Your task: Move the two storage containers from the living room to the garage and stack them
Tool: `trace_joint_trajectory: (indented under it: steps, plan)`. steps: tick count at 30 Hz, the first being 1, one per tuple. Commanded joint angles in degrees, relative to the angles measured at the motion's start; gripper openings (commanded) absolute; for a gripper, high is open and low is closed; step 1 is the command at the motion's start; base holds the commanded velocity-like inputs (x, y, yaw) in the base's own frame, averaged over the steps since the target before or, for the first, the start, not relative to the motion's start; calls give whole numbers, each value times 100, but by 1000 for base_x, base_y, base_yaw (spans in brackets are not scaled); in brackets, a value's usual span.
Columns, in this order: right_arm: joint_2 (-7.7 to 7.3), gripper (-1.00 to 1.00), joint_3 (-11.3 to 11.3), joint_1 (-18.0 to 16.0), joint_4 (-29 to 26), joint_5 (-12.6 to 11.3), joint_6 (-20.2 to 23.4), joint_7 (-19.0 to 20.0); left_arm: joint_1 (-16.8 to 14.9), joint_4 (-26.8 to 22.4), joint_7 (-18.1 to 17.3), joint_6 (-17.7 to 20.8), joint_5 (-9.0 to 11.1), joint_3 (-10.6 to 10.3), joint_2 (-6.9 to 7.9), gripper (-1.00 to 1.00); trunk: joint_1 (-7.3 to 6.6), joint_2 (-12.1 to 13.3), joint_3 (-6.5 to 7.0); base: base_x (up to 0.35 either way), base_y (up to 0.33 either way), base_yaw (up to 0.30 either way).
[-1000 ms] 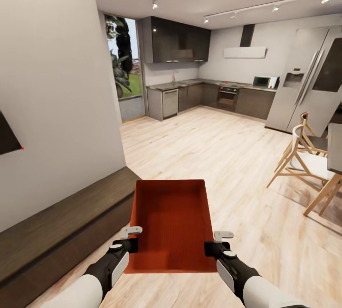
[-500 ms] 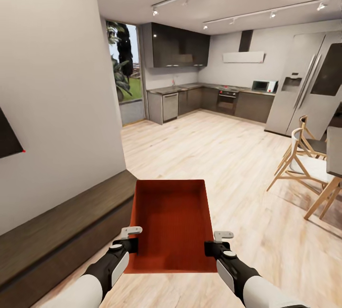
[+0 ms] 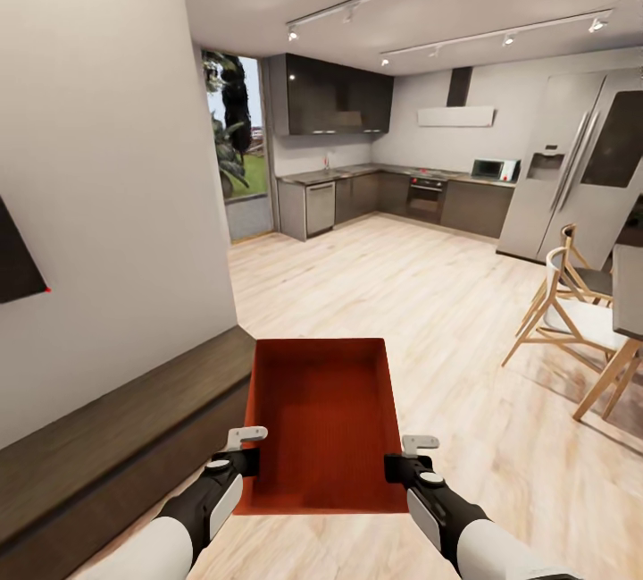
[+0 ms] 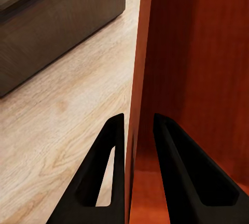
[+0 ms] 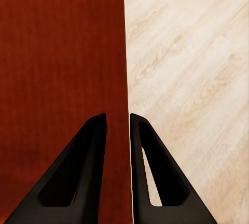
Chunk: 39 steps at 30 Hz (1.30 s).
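Left hand [image 3: 239, 448], right hand [image 3: 409, 455], clamping container [image 3: 323, 410] walls

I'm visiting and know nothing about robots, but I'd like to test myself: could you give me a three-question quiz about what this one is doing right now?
1. True or false: the storage container is empty.
2. How does each hand grip it? A) fingers under its base B) fingers astride a side wall C) flat against its ends
3. Fill in: the floor under the robot is light ____ planks.

Key:
1. True.
2. B: the left hand and the right hand each pinch a wall.
3. Wood.
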Motion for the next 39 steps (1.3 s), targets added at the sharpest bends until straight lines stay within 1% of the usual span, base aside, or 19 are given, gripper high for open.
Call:
trace_joint_trajectory:
  steps: [1,39]
  plan:
    - [-29,-100,-37,-8,-5,-4,-19,-422,-1,-10,75,44,-41,16,7,-100,4,-13,-3,0,0,0]
    - [-29,-100,-30,-8,-5,-4,-13,-424,-1,-15,74,41,-41,16,7,-100,4,-13,344,0,0,0]
